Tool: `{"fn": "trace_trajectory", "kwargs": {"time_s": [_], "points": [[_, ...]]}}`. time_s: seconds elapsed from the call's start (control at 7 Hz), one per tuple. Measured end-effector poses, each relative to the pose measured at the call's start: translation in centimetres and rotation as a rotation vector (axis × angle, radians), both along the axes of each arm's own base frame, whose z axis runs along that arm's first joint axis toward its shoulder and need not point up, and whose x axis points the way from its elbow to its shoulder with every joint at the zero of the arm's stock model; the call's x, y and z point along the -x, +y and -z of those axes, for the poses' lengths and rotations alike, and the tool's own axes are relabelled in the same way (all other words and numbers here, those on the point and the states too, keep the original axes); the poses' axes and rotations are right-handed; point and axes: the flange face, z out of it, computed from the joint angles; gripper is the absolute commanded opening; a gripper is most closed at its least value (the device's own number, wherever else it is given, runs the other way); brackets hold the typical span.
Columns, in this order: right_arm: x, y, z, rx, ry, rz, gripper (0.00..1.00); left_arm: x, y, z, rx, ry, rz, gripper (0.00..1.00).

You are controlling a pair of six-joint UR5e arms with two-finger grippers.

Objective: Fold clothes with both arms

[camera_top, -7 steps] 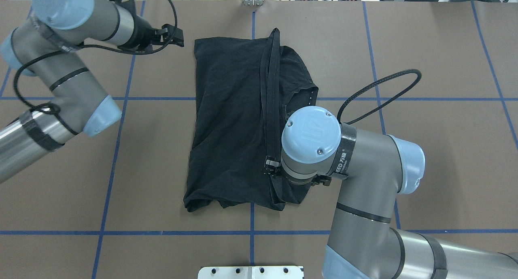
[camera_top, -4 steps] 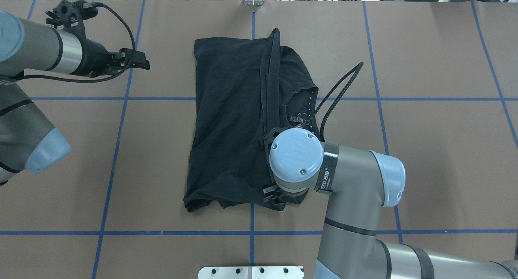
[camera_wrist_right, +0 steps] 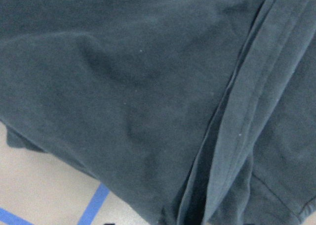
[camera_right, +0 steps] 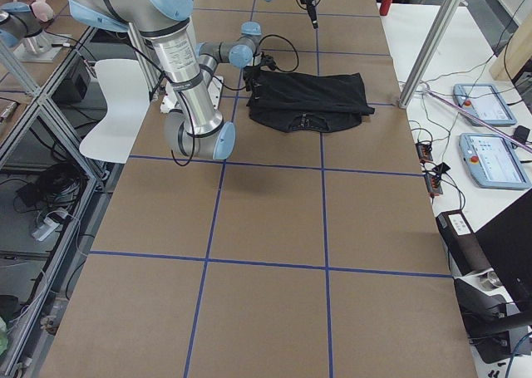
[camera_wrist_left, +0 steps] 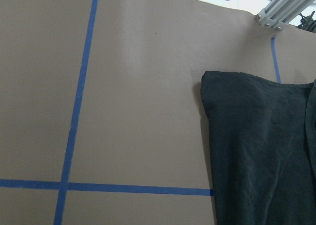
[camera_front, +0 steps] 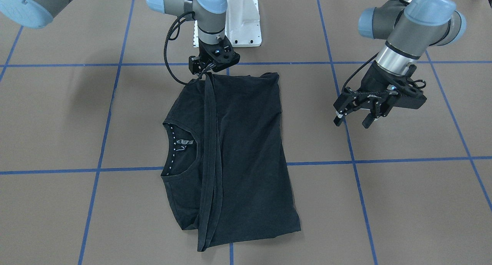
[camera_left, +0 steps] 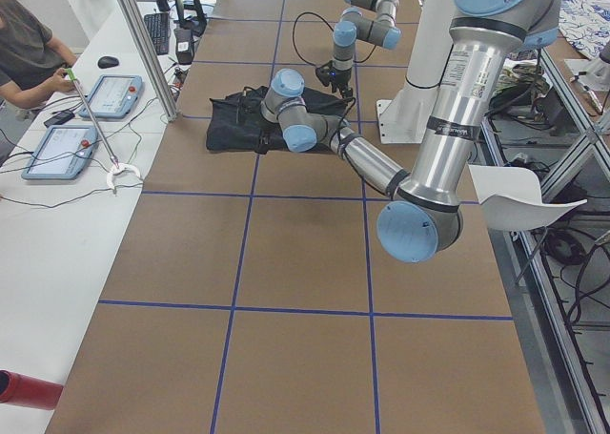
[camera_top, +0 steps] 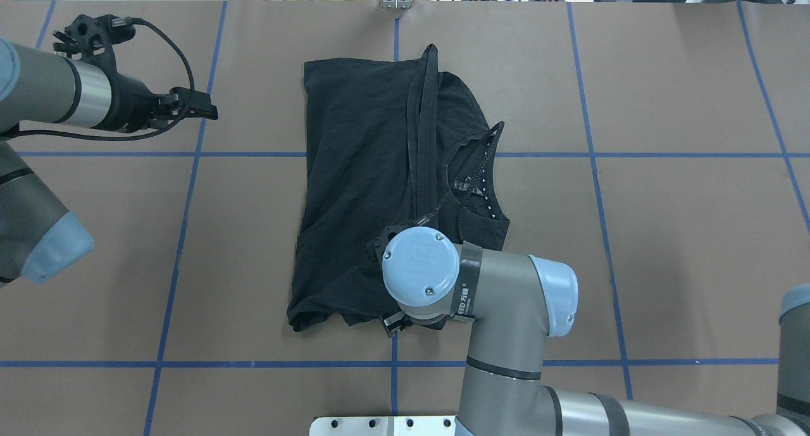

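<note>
Brown table (camera_top: 696, 265), blue tape grid (camera_top: 253, 364); white side bench (camera_left: 33, 262).

The grey tubular metal left arm (camera_top: 35, 93) and right arm (camera_top: 506, 284) have light-blue screwed joint caps (camera_top: 421, 266) and black braided cables (camera_front: 166, 49). The right arm's black band (camera_top: 468, 283) bears white lettering, possibly Chinese.

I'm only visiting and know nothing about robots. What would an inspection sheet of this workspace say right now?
Surface: brown table cover marked with blue tape lines.
Job's things: black short-sleeved T-shirt lies partly folded lengthwise, with its collar of white triangles showing.
Clutter: nothing seen.
Grippers: left gripper is open above bare table, apart from the shirt. The right gripper is at the shirt's edge nearest the base; it is open.
Cables: a black cable loop at the right wrist, another at the left.
Surroundings: white base mount; a person sits at a white side bench.
</note>
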Motion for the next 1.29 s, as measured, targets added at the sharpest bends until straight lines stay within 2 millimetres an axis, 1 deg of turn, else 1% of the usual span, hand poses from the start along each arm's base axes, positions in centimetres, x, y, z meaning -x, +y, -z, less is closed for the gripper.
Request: {"fn": "trace_trajectory", "kwargs": {"time_s": [0.29,0.57,0.86,1.14,1.29], "points": [[0.7,0.6,-0.2,-0.001,0.004,0.009,0.59,0.0,0.1,-0.5,0.007,-0.006,-0.001,1.00],[0.5,0.4,-0.5,-0.004,0.007,0.004,0.60,-0.1,0.0,-0.8,0.011,-0.009,-0.001,1.00],[0.3,0.1,-0.6,-0.012,0.008,-0.006,0.53,-0.2,-0.1,-1.2,0.015,-0.016,0.000,1.00],[0.1,0.1,-1.2,-0.010,0.016,-0.014,0.42,-0.3,-0.1,-1.4,0.016,-0.020,-0.001,1.00],[0.1,0.1,-1.4,-0.009,0.020,-0.016,0.22,-0.3,-0.1,-1.4,0.015,-0.021,-0.002,1.00]]}}
